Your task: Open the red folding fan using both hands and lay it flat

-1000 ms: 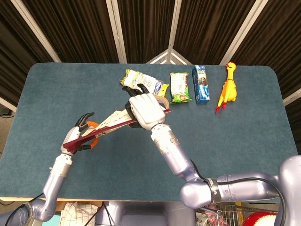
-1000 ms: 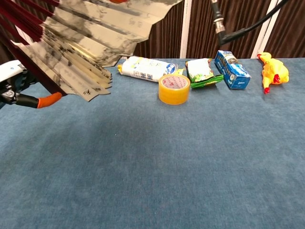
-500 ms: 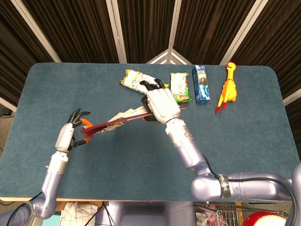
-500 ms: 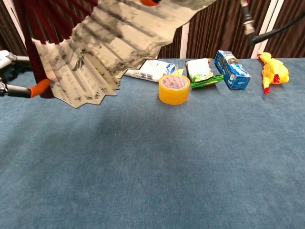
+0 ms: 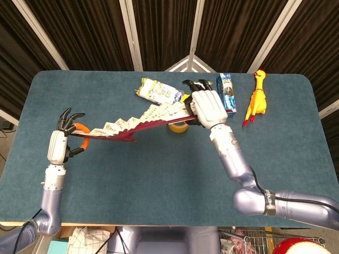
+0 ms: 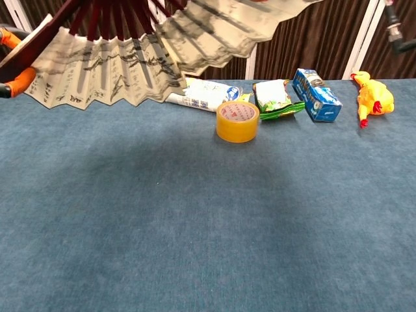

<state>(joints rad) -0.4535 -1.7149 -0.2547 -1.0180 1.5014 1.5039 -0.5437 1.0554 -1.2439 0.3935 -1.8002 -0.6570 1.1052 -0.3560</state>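
Note:
The red folding fan [image 5: 132,126] hangs above the table, spread partly open between my two hands. Its pale, ink-printed leaf and dark red ribs fill the top of the chest view [image 6: 117,65]. My left hand [image 5: 59,140] holds the fan's left end guard at the table's left, with an orange piece [image 5: 79,127] by its fingers. My right hand [image 5: 207,107] grips the other guard near the far middle, above the snack packets. In the chest view only the orange piece [image 6: 23,79] shows at the left edge; neither hand is plainly visible there.
A yellow tape roll [image 6: 237,121] stands under the fan's right half. Along the far edge lie a white snack packet [image 5: 159,91], a green packet [image 6: 273,97], a blue box [image 5: 226,94] and a yellow rubber chicken [image 5: 256,99].
The hands have drawn apart: the left one moved left, the right one moved right and farther back. The fan has spread much wider and now lies more level.

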